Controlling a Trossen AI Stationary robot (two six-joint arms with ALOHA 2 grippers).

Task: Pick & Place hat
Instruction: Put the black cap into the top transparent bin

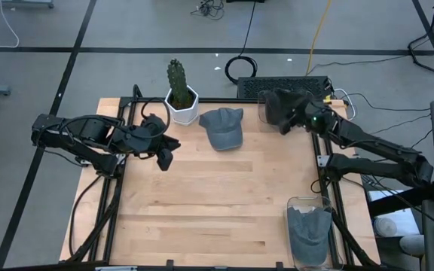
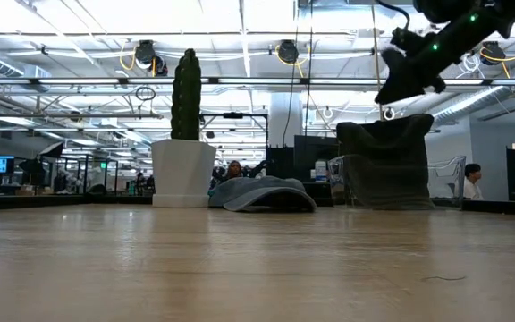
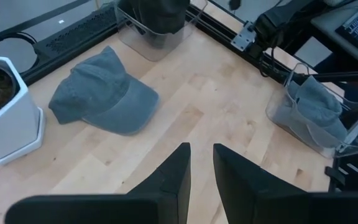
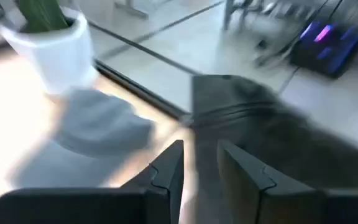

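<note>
Nearest the overhead camera's lower edge, a clear bin is sitting at the near right corner of the wooden surface, with a grey hat lying inside it. At the far edge, near the middle, a second grey cap is resting flat on the wood, crown up, just to the right of a white pot holding a tall green cactus. Pot and cap are sitting close together, though I cannot tell whether they are touching.

At the far right corner another clear bin is standing, with something dark bunched inside it. The right gripper is hanging over that bin, raised above the surface, as the low view shows. Its fingers are standing slightly apart with a narrow gap between them and nothing in between; the view past them is blurred.

The left gripper is hovering over the left part of the surface, to the left of the loose cap and nearer than it. Its fingers are parted by a slim gap and are holding nothing, pointing across the wood toward the bins on the right.

A black perforated box is lying just beyond the far edge.
</note>
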